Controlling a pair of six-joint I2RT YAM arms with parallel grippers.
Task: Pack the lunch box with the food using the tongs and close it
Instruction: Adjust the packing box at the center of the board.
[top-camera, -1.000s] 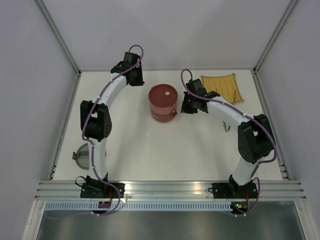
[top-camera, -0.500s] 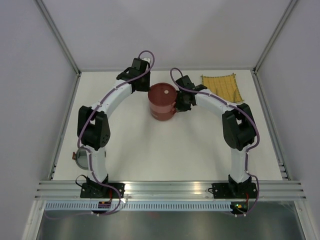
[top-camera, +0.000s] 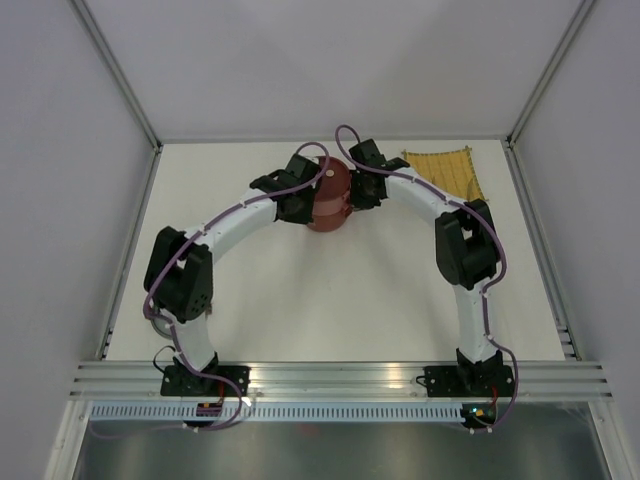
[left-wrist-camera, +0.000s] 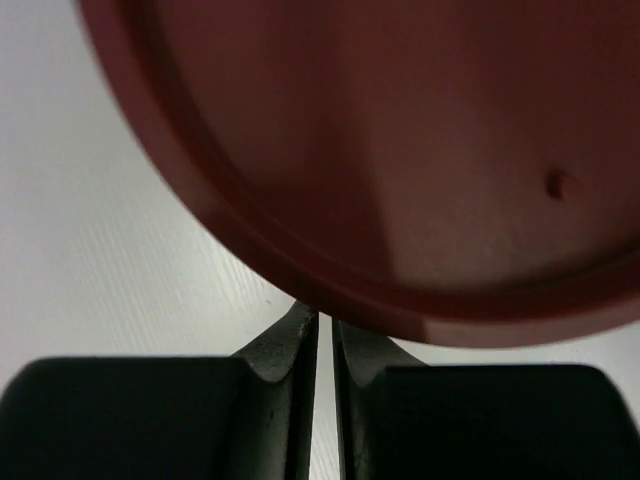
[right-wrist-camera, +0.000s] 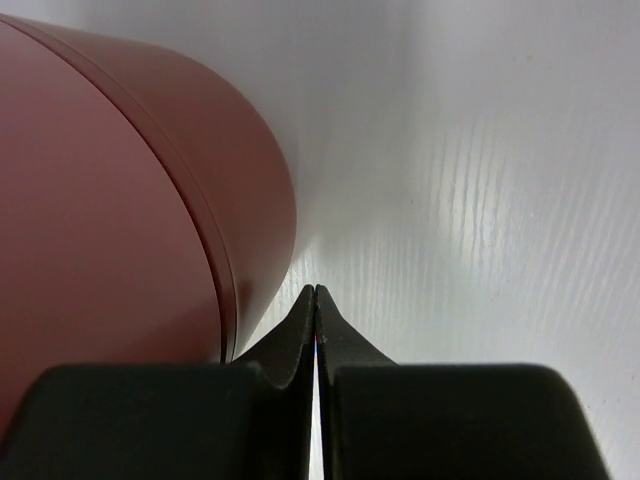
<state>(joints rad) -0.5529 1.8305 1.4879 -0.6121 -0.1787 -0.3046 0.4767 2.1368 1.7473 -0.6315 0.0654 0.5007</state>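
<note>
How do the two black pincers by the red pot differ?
The left pincer shows a thin slit between its tips; on the right pincer they meet. The left faces the lid rim of the round dark-red lunch box, the right lies beside its wall. Both are black and empty, flanking the box.

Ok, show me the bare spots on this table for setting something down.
Widest: the table middle, between both arms, nearer than the lunch box. Also the far-left corner behind the left arm; the strip outside the right arm. Crowded: the lunch box, left tool and right tool flanking it, yellow mat alongside.
</note>
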